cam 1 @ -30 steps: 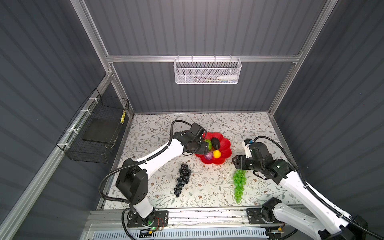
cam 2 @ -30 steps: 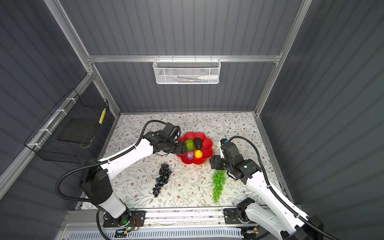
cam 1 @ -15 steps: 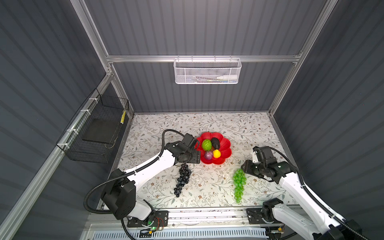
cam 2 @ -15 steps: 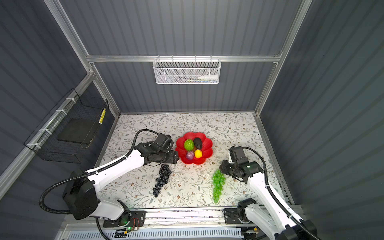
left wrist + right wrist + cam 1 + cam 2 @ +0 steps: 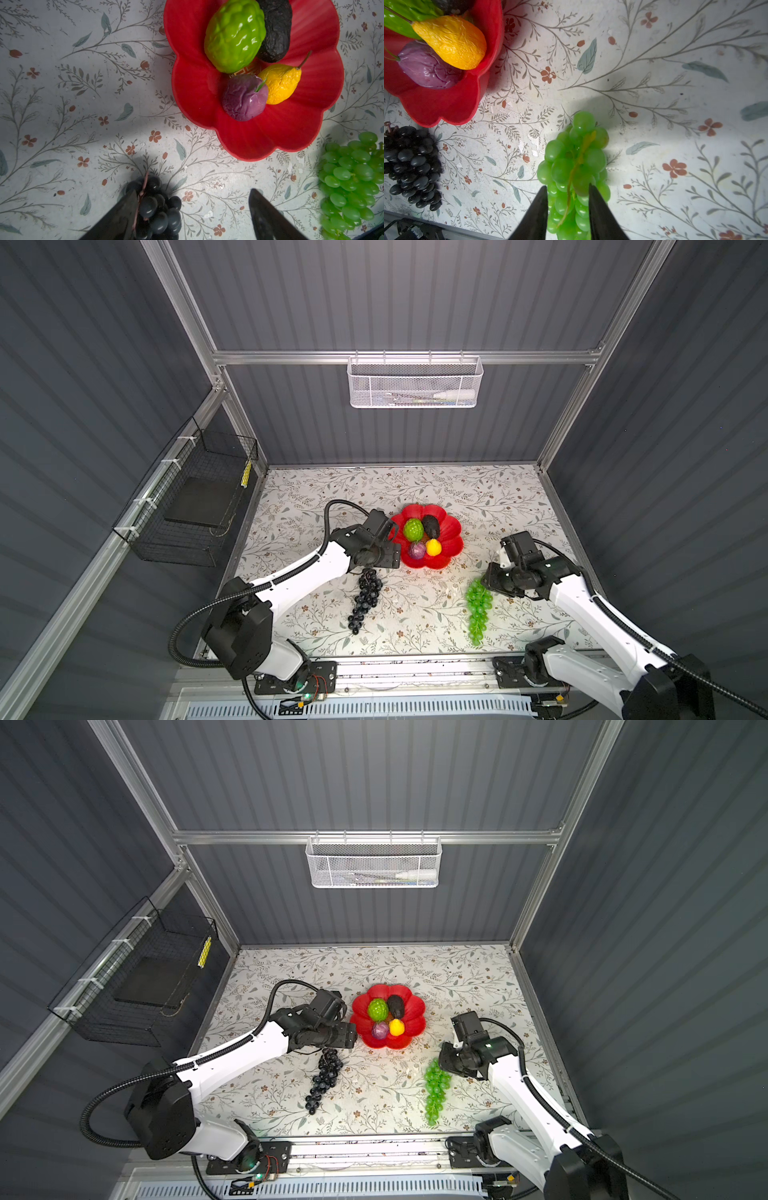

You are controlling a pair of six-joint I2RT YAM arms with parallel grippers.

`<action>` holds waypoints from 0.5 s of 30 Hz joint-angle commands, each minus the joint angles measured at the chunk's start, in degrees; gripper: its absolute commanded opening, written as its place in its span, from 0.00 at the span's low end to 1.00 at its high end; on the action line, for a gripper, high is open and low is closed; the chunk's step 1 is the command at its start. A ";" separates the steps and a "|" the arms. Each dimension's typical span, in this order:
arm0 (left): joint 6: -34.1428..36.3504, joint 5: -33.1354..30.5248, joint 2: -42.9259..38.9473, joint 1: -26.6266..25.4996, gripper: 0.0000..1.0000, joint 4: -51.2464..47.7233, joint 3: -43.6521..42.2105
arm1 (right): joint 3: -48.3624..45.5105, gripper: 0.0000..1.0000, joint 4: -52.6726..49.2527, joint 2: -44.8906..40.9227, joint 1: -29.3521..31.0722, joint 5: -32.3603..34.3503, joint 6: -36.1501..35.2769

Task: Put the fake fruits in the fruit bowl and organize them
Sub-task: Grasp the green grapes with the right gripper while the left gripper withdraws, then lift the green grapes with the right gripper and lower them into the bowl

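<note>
1. Left gripper (image 5: 193, 192): jaws stand wide and hold nothing. One jaw overlaps the stem end of the dark purple grape bunch (image 5: 365, 597); I cannot tell whether they touch.
2. Dark purple grape bunch: lies on the floral surface (image 5: 415, 489), outside the fruit bowl (image 5: 451, 539) and just off its near left rim.
3. Fruit bowl: sits mid-surface and holds four pieces clustered at its centre: bumpy lime-green fruit (image 5: 413, 529), black avocado (image 5: 431, 526), purple ball (image 5: 417, 549) and yellow ball (image 5: 433, 547).
4. Green grape bunch (image 5: 477, 612): lies on the surface to the right of the bowl, outside it.
5. Right gripper (image 5: 568, 186): jaws are narrow and still closing above the green grape bunch near its stem end, not yet gripping it.
</note>
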 commanded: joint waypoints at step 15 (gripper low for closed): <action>-0.24 -0.78 -3.09 0.34 0.87 1.09 -2.74 | 1.43 0.05 -0.80 1.16 0.88 2.53 -0.96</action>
